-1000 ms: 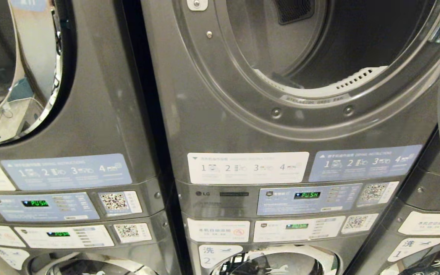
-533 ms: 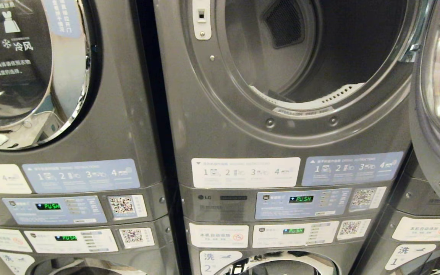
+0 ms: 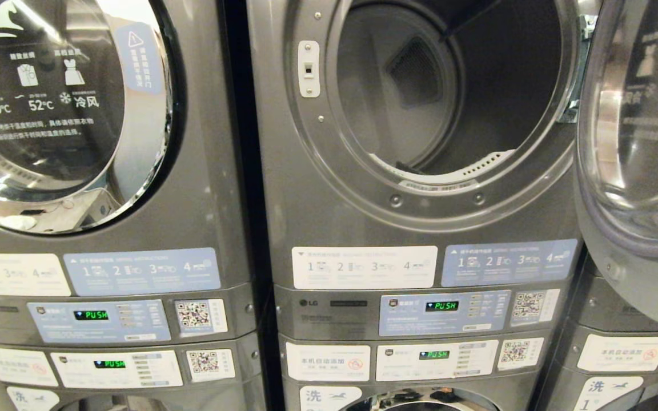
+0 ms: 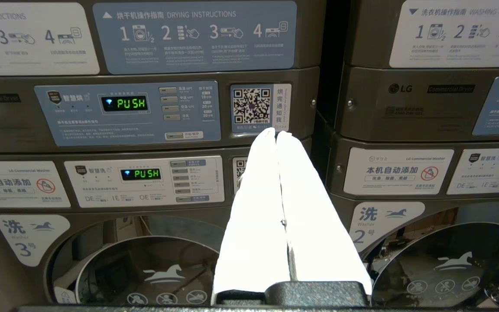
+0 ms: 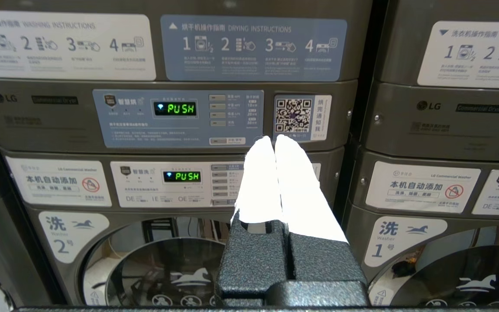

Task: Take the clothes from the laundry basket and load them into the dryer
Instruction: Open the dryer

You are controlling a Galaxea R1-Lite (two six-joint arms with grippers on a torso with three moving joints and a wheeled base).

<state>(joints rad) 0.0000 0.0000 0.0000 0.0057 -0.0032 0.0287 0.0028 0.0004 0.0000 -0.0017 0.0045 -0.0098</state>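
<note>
Facing a wall of stacked grey machines, the robot has the middle dryer (image 3: 420, 114) ahead, drum empty, its glass door (image 3: 637, 131) swung open to the right. No laundry basket or clothes show in any view, so the step in hand looks like finding them. Best to keep that door clear when turning away. The left pincer (image 4: 275, 132) and right pincer (image 5: 274, 138) are both pressed together, holding nothing, level with the control panels (image 5: 180, 115).
</note>
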